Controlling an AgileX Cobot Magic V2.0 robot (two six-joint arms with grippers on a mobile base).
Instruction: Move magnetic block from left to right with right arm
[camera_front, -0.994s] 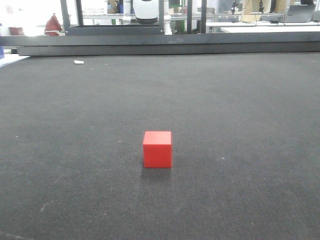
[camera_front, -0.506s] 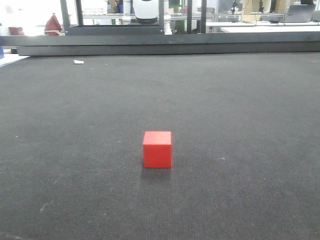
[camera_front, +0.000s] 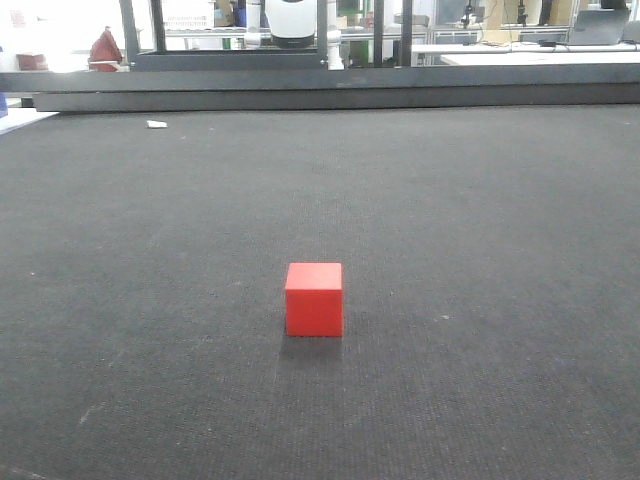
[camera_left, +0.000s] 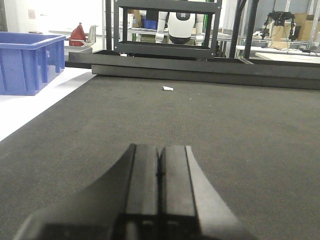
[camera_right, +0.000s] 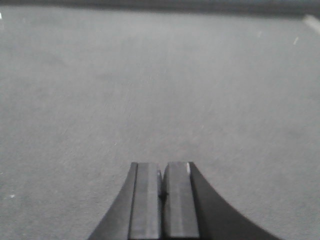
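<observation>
Only the right gripper had moved. Left gripper (camera_left: 159, 157) and right gripper (camera_right: 161, 172) were closed, empty. Block (camera_front: 314, 299) seemed rigid, light; opposite faces suited pinching.

Nothing I can see here carries readable writing; no label, brand, number or sign is legible on any surface.

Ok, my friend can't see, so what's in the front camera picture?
A small bright-red matte cube sits on a wide dark grey woven mat, near the middle of the picture. Far behind it lie a tiny white scrap and a long black metal beam.
</observation>
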